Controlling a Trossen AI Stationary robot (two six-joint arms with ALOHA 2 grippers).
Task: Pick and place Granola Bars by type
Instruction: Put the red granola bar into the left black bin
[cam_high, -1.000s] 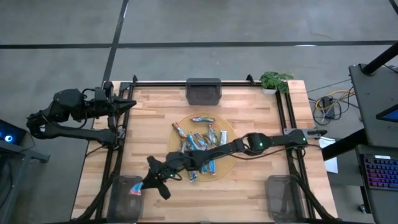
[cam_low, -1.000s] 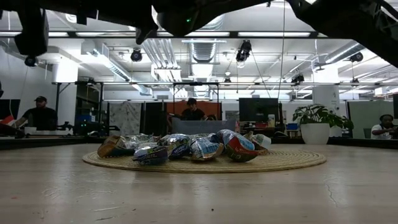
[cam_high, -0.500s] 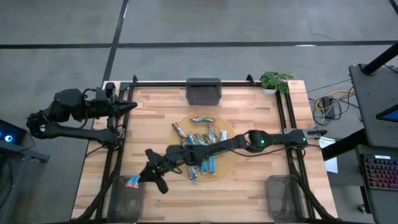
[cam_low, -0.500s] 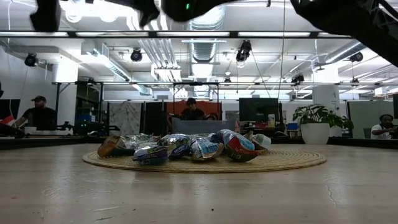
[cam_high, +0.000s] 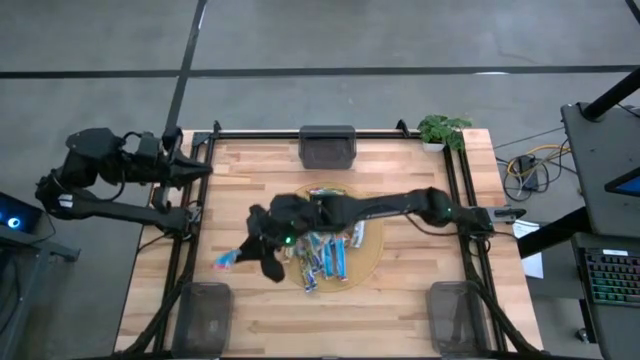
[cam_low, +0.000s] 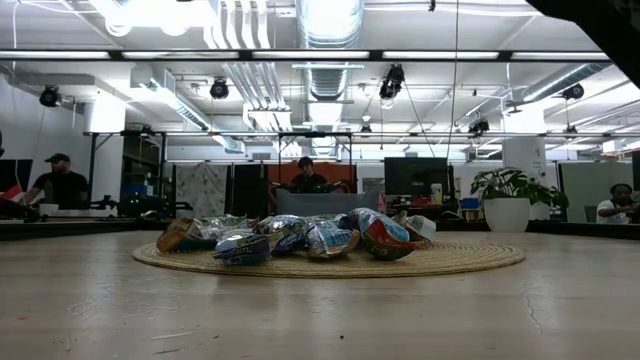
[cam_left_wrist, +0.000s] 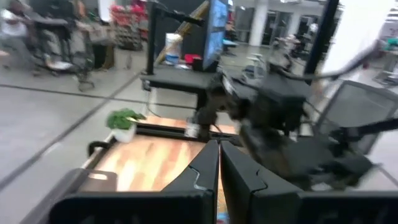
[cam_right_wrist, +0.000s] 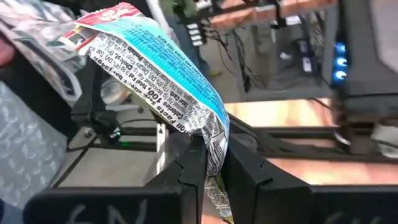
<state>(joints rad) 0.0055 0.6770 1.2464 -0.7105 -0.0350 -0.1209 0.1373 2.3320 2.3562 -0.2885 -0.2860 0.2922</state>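
Note:
Several foil-wrapped granola bars (cam_high: 325, 252) (cam_low: 300, 238) lie heaped on a round woven mat (cam_high: 376, 240) at the table's middle. My right arm reaches over the mat toward the table's left, and my right gripper (cam_high: 238, 257) (cam_right_wrist: 211, 163) is shut on a blue-white bar with a red end (cam_high: 222, 262) (cam_right_wrist: 155, 56), high above the wood. My left gripper (cam_high: 205, 170) (cam_left_wrist: 219, 155) hangs shut and holding nothing over the table's far left edge. Neither gripper shows in the low view. My right gripper pinches one crumpled end of the bar (cam_right_wrist: 214, 140) between its two fingers. The fingers come nearly level from the table's right. The rest of the bar sticks out beyond the fingertips, tilted, clear of the table and of the bins.
Translucent grey bins stand at the far middle (cam_high: 328, 146), the near left (cam_high: 205, 312) and the near right (cam_high: 455, 312). A potted plant (cam_high: 442, 130) sits at the far right corner. Black rails run along the table's left and right sides. People sit in the room behind.
My right gripper, still shut on the bar, has risen from just above the near-left bin and drawn back toward the table's middle and far side. The bar went up with it. My left gripper has lifted a little.

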